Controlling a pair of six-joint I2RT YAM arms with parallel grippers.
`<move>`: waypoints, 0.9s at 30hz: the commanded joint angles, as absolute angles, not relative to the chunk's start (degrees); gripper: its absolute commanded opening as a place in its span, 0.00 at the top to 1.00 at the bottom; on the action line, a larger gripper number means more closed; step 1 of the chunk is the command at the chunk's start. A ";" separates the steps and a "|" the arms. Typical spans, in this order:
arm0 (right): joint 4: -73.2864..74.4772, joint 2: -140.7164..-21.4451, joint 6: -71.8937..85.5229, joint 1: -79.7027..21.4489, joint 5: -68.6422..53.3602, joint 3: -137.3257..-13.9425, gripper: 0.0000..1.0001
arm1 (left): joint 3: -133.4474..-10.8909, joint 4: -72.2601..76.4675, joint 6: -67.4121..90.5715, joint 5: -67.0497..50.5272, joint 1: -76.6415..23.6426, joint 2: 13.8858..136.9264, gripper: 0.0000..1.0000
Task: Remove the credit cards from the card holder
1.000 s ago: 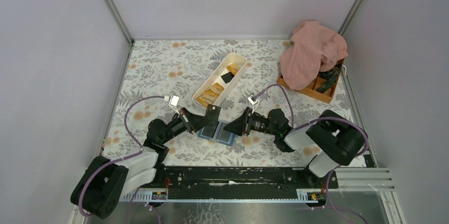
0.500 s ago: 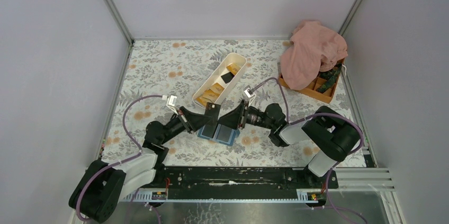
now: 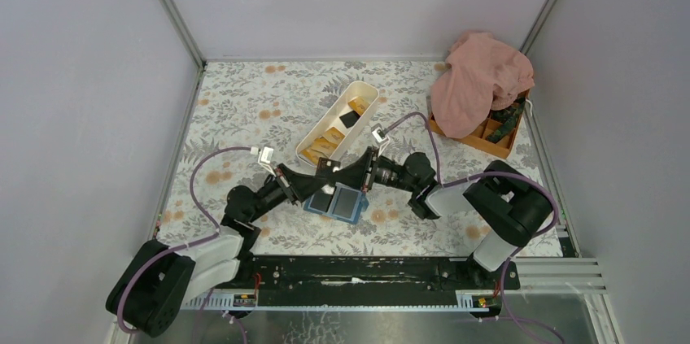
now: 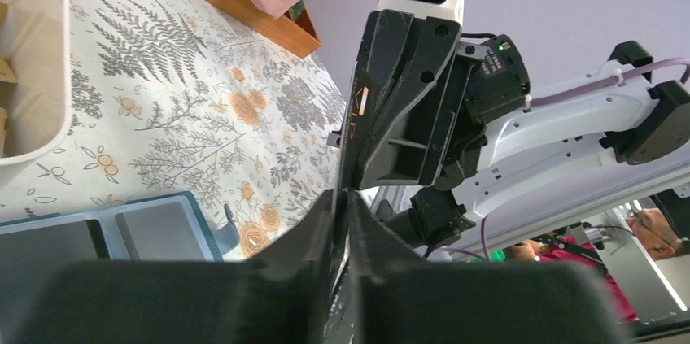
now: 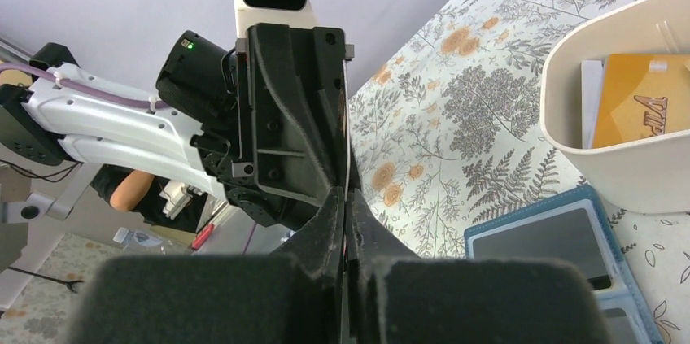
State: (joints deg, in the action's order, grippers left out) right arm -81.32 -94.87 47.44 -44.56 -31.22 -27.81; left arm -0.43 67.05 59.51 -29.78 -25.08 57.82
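I judge the task well advanced: several credit cards (image 5: pixel 643 108) lie in the white tray (image 5: pixel 626 173). The blue card holder (image 3: pixel 348 204) lies open on the worktop (image 3: pixel 244 108), under both arms. The right fingers (image 5: pixel 317 230) are pressed together, tip to tip with the left fingers (image 4: pixel 309 238), which are almost together. I cannot tell if either has a card. Only the top view shows the whole tray, and the wrist views show the grey pockets closer. I cannot say if cards remain in them.

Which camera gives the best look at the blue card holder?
The top view: the card holder lies open and almost whole in the frame. Each wrist view catches only a cropped part of it at its lower edge.
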 commanded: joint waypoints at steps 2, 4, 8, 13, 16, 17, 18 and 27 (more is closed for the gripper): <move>-72.99 -90.75 42.59 -44.54 -32.01 -31.07 1.00 | 3.45 65.65 57.11 -28.11 -25.63 54.97 0.65; -59.83 -87.73 36.71 -44.58 -31.05 -34.42 1.00 | 2.42 60.46 55.20 -27.48 -25.58 52.72 0.52; -20.11 -83.27 19.40 -44.58 -23.04 -47.42 1.00 | -0.46 43.12 50.65 -22.78 -25.58 46.14 0.40; 7.39 -88.21 3.81 -44.49 -11.52 -67.03 1.00 | -4.46 24.41 47.99 -16.17 -25.58 38.68 0.37; 16.59 -93.70 -1.47 -44.53 -6.19 -76.78 1.00 | -5.19 18.90 47.79 -15.15 -25.58 35.57 0.37; 19.50 -95.66 -3.34 -44.62 -4.72 -79.71 1.00 | -5.26 17.46 47.48 -15.19 -25.58 34.58 0.37; 21.70 -97.94 -4.55 -44.59 -3.22 -82.75 1.00 | -5.15 15.63 47.20 -15.11 -25.58 33.44 0.37; 31.41 -108.86 -11.78 -44.87 -1.06 -98.91 1.00 | -4.16 -1.53 44.87 -10.37 -25.60 21.53 0.36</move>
State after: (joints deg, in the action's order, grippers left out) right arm 24.56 -107.57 -6.28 -44.62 -3.73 -92.49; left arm -3.64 7.92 47.37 -13.80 -25.15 25.63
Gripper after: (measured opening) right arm 0.017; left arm 0.640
